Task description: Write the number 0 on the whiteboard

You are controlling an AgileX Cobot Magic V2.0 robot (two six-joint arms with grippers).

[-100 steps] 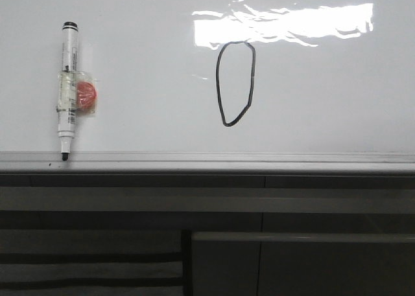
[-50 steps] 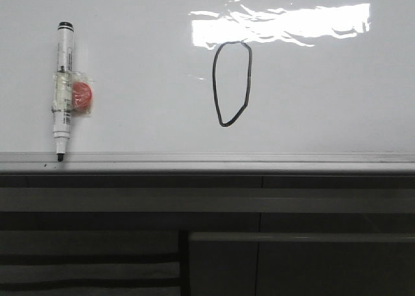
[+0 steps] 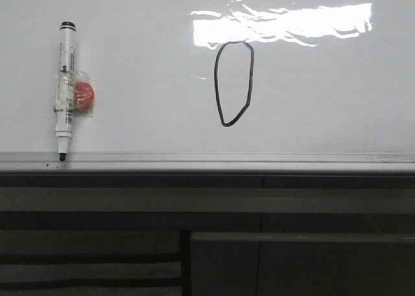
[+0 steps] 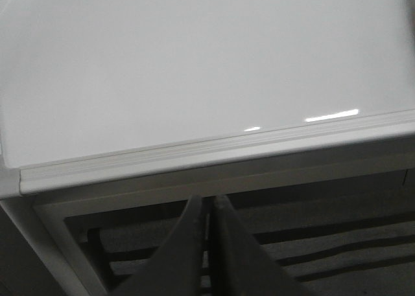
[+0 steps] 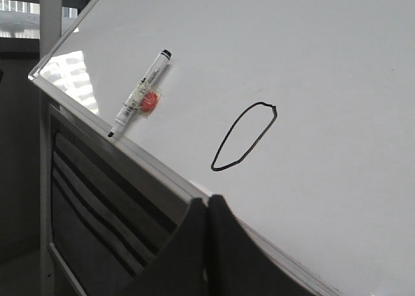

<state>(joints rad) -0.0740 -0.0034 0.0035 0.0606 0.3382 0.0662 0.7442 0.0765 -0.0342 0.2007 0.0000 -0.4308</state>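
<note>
Both claws, left claw and right claw, clenched and empty, near, clear of the whiteboard; beyond, rail; on board, marker at left, tip down on rail, red disc taped beside; 0 right of centre, below glare.

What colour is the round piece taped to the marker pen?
Red-orange round piece on the white marker pen; clearest in front view.

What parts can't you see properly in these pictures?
- Whiteboard: every view's edges cut it off.
- Number 0: front view glare meets its top.
- Marker label: too small to read.
- Red thing taped to the marker: too blurry to name.
- Left tool, right tool: bases cut off below.
</note>
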